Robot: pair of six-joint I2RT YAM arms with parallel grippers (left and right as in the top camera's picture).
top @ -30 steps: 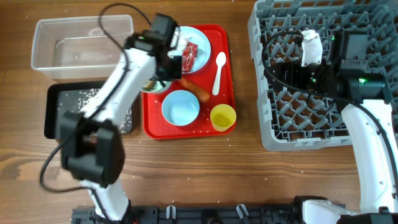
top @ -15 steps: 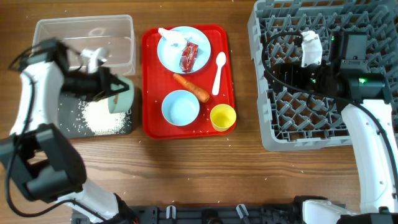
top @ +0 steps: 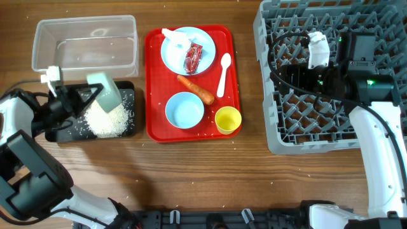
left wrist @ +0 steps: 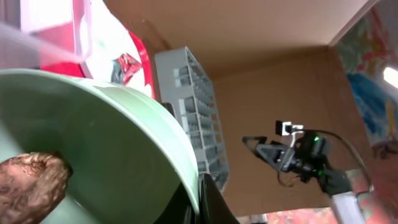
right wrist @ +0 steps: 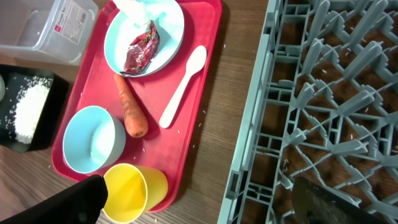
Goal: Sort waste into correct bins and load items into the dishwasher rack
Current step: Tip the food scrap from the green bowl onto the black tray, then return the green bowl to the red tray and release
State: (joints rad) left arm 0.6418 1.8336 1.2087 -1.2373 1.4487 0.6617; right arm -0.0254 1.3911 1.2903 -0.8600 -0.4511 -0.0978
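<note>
1. Landmark = red tray (top: pixel 156 127), mid-desk (top: pixel 191 178). All places below are rel. to it.
2. L gripper (top: pixel 88 97): left of the red tray, clamped on the rim of the pale green bowl (top: pixel 105 93). The bowl is tipped steeply, hanging over the black tray.
3. Left wrist view looks into the tipped bowl. The brown scrap (left wrist: pixel 31 183) sits against its inner wall. A dark finger shows at the rim at the frame's bottom.
4. Black tray (top: pixel 126 97): just left of the red tray's near half, a thin gap between them. The rice (top: pixel 109 119) is heaped at the end closest to the red tray, w/ loose grains over the rest.
5. Clear tub (top: pixel 86 41): left of the red tray's far half, close beside it. Can't tell if it touches the black tray.
6. Far end of the red tray: light blue plate (top: pixel 205 39), w/ the red wrapper (top: pixel 193 57) and white tissue (top: pixel 173 38) lying on it.
7. Middle of the red tray: carrot (top: pixel 194 89) lying on a slant. The spoon (top: pixel 224 73) is next to it, along the tray's right side, scoop end toward the far end.
8. Near end of the red tray: light blue bowl (top: pixel 184 109), mouth up. The yellow cup (top: pixel 228 119) is in the near right corner, just beside that bowl.
9. Rack (top: pixel 299 127): right of the red tray, w/ a strip of bare desk between.
10. R gripper (right wrist: pixel 199 193): over the rack's side nearest the red tray, fingers spread wide. A few stray rice grains lie on the red tray.
</note>
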